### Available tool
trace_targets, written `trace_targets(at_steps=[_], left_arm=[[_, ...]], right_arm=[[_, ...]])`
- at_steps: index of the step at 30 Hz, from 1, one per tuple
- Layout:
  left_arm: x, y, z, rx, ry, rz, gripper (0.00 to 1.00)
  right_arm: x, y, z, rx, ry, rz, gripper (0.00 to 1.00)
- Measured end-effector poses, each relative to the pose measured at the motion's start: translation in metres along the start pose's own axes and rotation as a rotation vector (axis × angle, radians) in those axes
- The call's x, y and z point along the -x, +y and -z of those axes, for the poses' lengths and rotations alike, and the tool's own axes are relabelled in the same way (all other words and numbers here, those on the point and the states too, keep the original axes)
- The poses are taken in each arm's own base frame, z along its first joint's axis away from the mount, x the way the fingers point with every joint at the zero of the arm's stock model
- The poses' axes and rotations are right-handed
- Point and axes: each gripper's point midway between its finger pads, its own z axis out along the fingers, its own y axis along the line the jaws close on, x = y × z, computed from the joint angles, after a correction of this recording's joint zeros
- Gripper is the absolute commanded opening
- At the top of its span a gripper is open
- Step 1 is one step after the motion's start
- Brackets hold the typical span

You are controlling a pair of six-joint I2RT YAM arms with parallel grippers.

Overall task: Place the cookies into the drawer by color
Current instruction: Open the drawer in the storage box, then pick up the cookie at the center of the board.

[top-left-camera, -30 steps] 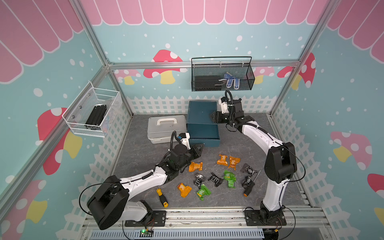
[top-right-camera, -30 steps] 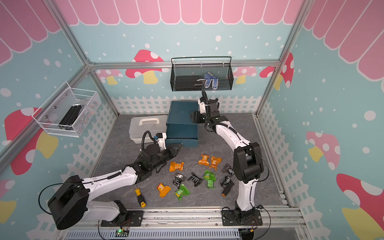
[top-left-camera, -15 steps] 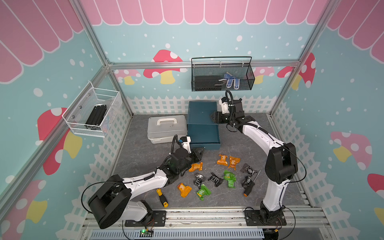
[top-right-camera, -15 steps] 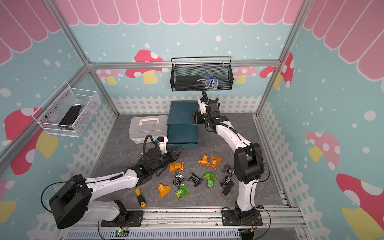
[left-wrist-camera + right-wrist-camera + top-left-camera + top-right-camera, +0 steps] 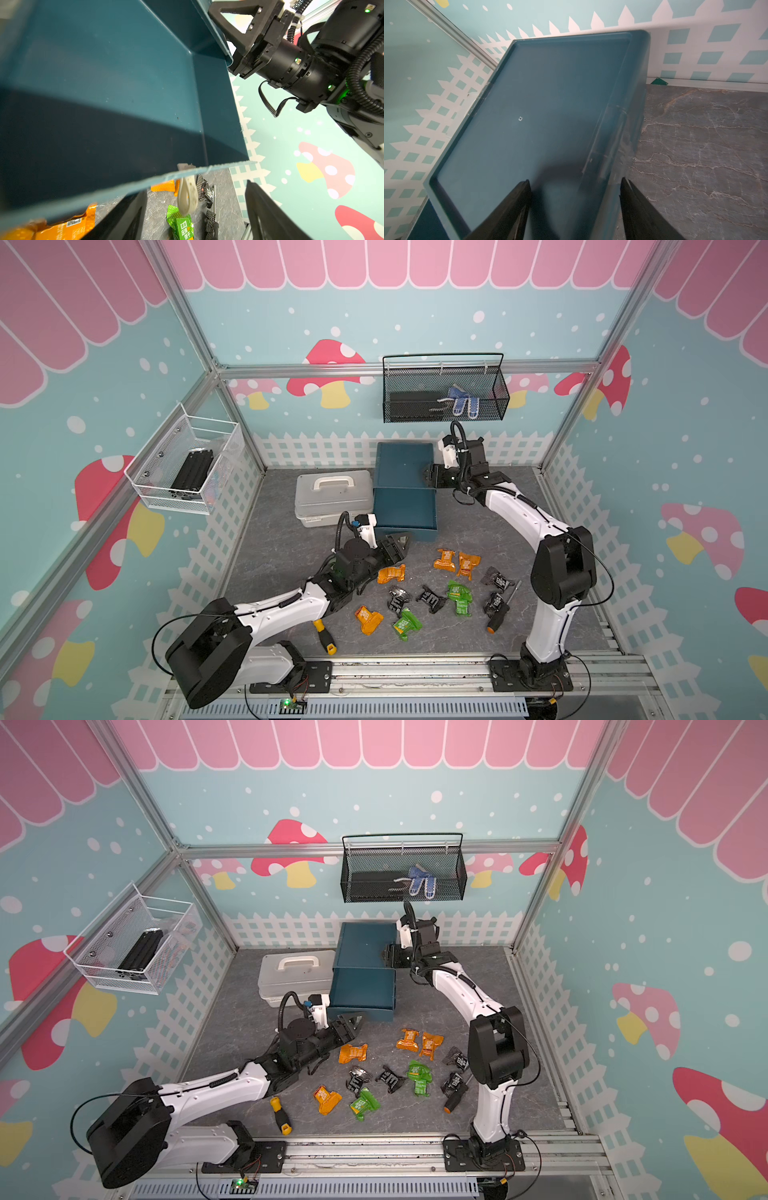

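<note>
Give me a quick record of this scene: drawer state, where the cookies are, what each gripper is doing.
drawer state: one drawer of the teal cabinet pulled out, visible inside empty
cookie location: cookies, orange, green and black, loose on the table before the cabinet
left arm: left gripper open, white pull tab hanging free between its jaws
right arm: right gripper at the cabinet's top edge, jaws apart
clutter: yellow-handled screwdriver, grey case

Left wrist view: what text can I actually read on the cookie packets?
"压缩饼干": on the green packet; the boxed marks above it are unclear.
Orange packet: small print beside a code square, too blurred to read.
Black packet: white marks, too blurred to read.
</note>
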Motion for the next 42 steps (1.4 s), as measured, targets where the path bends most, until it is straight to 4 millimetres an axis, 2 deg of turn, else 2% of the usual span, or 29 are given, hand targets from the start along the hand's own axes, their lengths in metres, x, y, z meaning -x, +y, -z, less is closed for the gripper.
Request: trace_targets(at_steps=[3,6,11,18,23,26,28,33,38,42], left_arm=[[-0.002,-0.001,0.003,0.002,0.02,-0.036,0.99],[-0.006,0.002,0.007,0.024,0.053,-0.079,0.99],[-0.006,0.005,0.026,0.084,0.091,-0.138,0.99],[0.005,0.008,0.067,0.161,0.077,-0.193,0.98],[0.009,0.02,0.091,0.258,0.08,-0.222,0.93],[0.008,0.028,0.104,0.3,0.09,-0.23,0.91],[0.004,0.032,0.106,0.319,0.11,-0.235,0.91],[-0.016,0.039,0.095,0.324,0.183,-0.266,0.91],[-0.029,0.037,0.075,0.275,0.223,-0.282,0.91],[-0.036,0.037,0.062,0.254,0.25,-0.298,0.91]], right_arm=[[-0.001,0.0,0.0,0.0,0.005,-0.01,0.77],[-0.002,0.0,0.002,-0.006,0.019,-0.019,0.82],[-0.01,0.005,0.015,-0.017,0.062,-0.022,0.84],[-0.011,0.02,0.052,-0.01,0.051,-0.009,0.83],[-0.03,0.023,0.083,-0.006,0.04,-0.006,0.81],[-0.051,0.022,0.099,-0.002,0.035,-0.008,0.79],[-0.073,0.018,0.11,-0.006,0.048,-0.021,0.79],[-0.133,-0.002,0.128,-0.069,0.086,-0.074,0.74],[-0.178,-0.028,0.13,-0.176,0.145,-0.131,0.71],[-0.203,-0.037,0.121,-0.211,0.192,-0.155,0.68]])
